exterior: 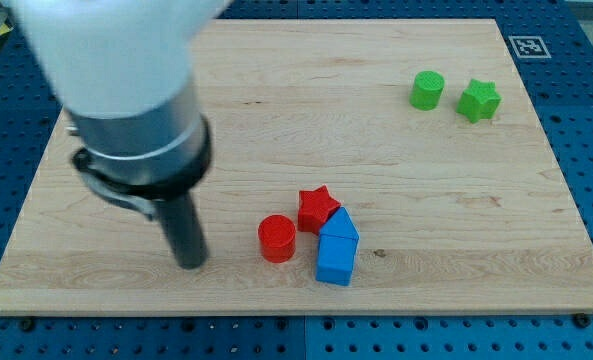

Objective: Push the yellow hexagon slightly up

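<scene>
the rod stands upright, my tip on the desk left of the red cylinder; no gripper shows.

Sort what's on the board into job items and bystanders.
Job: my tip, at the view's left of the red cylinder. No yellow hexagon shows in this view.

Bystanders: red cylinder, red star, two blue blocks, green cylinder, green star, wooden board.

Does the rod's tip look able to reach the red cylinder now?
Probably yes: my tip stands to the view's left of the red cylinder, with only bare board between them.
</scene>
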Tool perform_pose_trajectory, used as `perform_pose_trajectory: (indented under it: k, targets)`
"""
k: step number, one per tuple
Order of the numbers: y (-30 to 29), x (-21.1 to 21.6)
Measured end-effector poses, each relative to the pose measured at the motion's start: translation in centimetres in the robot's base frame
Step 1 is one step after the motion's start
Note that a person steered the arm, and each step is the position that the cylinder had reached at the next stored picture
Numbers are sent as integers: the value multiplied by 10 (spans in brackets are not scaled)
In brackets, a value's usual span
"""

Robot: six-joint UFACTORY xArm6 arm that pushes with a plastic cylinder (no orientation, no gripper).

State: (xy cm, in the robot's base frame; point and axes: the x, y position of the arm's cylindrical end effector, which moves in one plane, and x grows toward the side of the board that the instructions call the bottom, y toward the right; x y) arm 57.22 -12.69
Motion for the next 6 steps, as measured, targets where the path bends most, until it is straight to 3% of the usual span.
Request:
perform_pose_trajectory:
  k: [2,5,6]
  targets:
    - [-54,-98]
    - [-77,-306]
    - [-77,-335]
